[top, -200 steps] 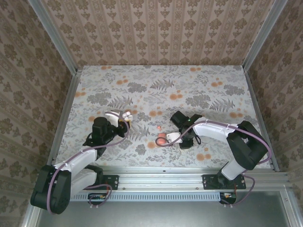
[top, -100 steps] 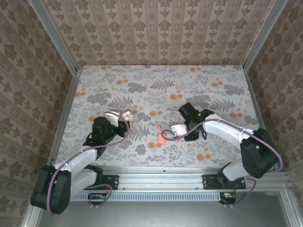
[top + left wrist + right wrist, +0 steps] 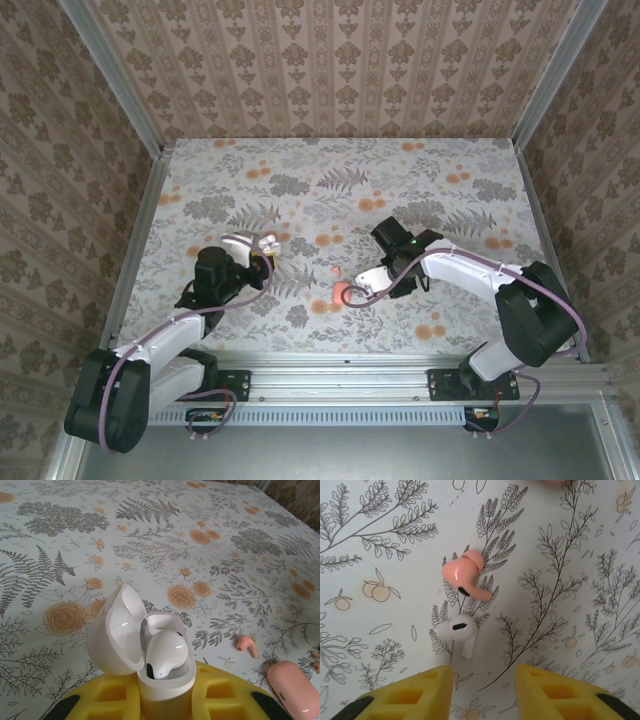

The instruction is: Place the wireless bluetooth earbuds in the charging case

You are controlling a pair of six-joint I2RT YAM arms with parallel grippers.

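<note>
My left gripper is shut on a white charging case that stands upright with its lid open and one white earbud sitting in it; from above, the case is at the table's left middle. My right gripper hovers open over the cloth with nothing between its yellow fingers. Just ahead of them a white earbud lies loose, with a coral earbud touching or nearly touching its far side. Another coral earbud lies to the right of the white case.
A closed coral charging case lies on the flowered cloth near the table's centre front, left of my right gripper, and shows as a coral case at the lower right of the left wrist view. Metal rails edge the table.
My right gripper has drawn back from the coral case towards the far side and its jaws have spread wider. The left arm and its white case have not moved.
</note>
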